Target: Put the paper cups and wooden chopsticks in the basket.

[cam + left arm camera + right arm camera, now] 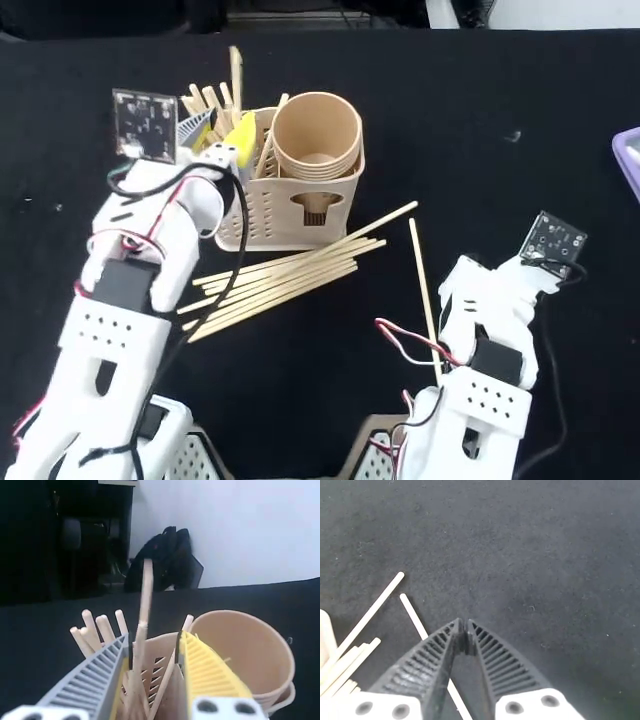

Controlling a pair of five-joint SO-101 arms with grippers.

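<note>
left gripper (154,636): upper left, jaws apart over the basket (300,225), an upright chopstick (145,595) between them.
paper cups (316,135): stacked in the basket (right compartment).
loose chopsticks (285,275): centre, on the table (480,120) beside the basket.
right gripper (462,636): lower right, jaws together above a single chopstick (422,280).
risk: a jaw nudging the upright chopstick could tip it out.

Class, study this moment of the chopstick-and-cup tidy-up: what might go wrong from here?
The left pincer sits among upright chopsticks in the basket; pulling away might flick some out or tip it. The single chopstick under the shut right pincer lies flat, so it may slip when pinched.
</note>
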